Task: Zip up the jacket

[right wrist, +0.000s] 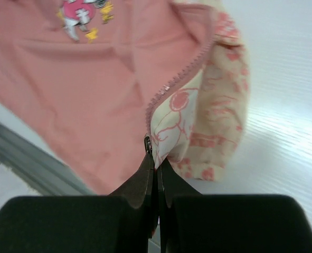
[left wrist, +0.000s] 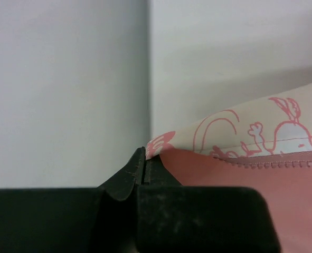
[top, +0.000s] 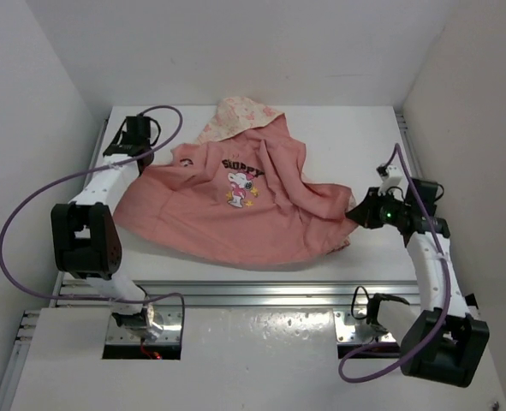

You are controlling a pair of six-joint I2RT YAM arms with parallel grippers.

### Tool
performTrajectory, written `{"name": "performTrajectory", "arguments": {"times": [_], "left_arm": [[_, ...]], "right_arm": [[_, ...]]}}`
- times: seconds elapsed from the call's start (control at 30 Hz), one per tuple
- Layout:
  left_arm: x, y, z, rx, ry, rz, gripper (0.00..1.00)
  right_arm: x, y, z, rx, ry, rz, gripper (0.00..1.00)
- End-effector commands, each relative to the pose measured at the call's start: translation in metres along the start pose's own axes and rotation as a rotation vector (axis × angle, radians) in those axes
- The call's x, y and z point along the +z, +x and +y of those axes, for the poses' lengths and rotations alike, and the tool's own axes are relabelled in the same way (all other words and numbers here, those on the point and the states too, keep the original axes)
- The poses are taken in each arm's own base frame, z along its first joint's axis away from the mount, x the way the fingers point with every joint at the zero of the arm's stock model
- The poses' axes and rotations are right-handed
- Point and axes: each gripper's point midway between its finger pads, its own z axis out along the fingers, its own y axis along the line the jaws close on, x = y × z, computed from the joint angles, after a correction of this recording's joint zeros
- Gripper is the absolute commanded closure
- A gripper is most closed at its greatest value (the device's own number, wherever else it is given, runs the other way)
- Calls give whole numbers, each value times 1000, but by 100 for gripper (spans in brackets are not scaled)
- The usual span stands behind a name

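A child's jacket (top: 244, 214) lies spread across the middle of the white tabletop (top: 364, 137), salmon-pink side up with a cartoon print (top: 240, 181) showing, its cream floral hood (top: 240, 116) toward the far wall. The left tool (left wrist: 143, 164) is pinched closed on a corner of the fabric at the garment's left edge, where cream print meets pink. The right tool (right wrist: 154, 158) is clamped tight on the fabric at its right edge, right at the lower end of the pink zipper (right wrist: 178, 79), which runs unfastened up the fabric.
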Motion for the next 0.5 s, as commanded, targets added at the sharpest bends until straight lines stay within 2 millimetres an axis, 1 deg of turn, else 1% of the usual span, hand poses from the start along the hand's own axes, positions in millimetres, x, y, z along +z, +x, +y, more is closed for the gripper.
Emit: {"name": "performTrajectory", "arguments": {"times": [0.0, 0.07, 0.1, 0.13, 0.17, 0.2, 0.23, 0.27, 0.3, 0.33, 0.37, 0.4, 0.43, 0.47], "left_arm": [[3, -10, 75, -36, -324, -59, 100], [4, -11, 71, -18, -300, -86, 100], [-5, -8, 60, 30, -232, -82, 100], [-10, -8, 49, 13, -191, -104, 100], [-17, -7, 33, 49, -128, -120, 100], [-25, -3, -11, 123, 20, -147, 100], [-42, -2, -23, 107, 61, -180, 100], [-56, 6, -65, 182, 187, -196, 100], [-69, 9, -79, 165, 226, -210, 100], [-75, 15, -98, 212, 283, -208, 100], [-82, 19, -114, 198, 321, -205, 99], [-85, 27, -128, 211, 343, -196, 97], [-95, 26, -141, 226, 369, -207, 93], [-93, 34, -150, 210, 384, -175, 77]], "right_arm": [[-19, -5, -18, -3, 60, -46, 100], [-28, -9, -21, 13, 73, -75, 100], [-31, -8, -22, -4, 67, -76, 100], [-33, -8, -19, -2, 56, -77, 100], [-34, -8, -17, 1, 49, -74, 100], [-34, -9, -15, -3, 40, -78, 100], [-34, -8, -13, 2, 34, -79, 100], [-34, -10, -12, 6, 26, -88, 100], [-33, -10, -11, 18, 21, -85, 100], [-32, -9, -9, 12, 11, -84, 100], [-32, -10, -9, 13, 12, -86, 100], [-31, -11, -9, 2, 10, -88, 100], [-30, -11, -6, 38, 1, -83, 100], [-29, -11, -4, 29, -5, -81, 100]]}}
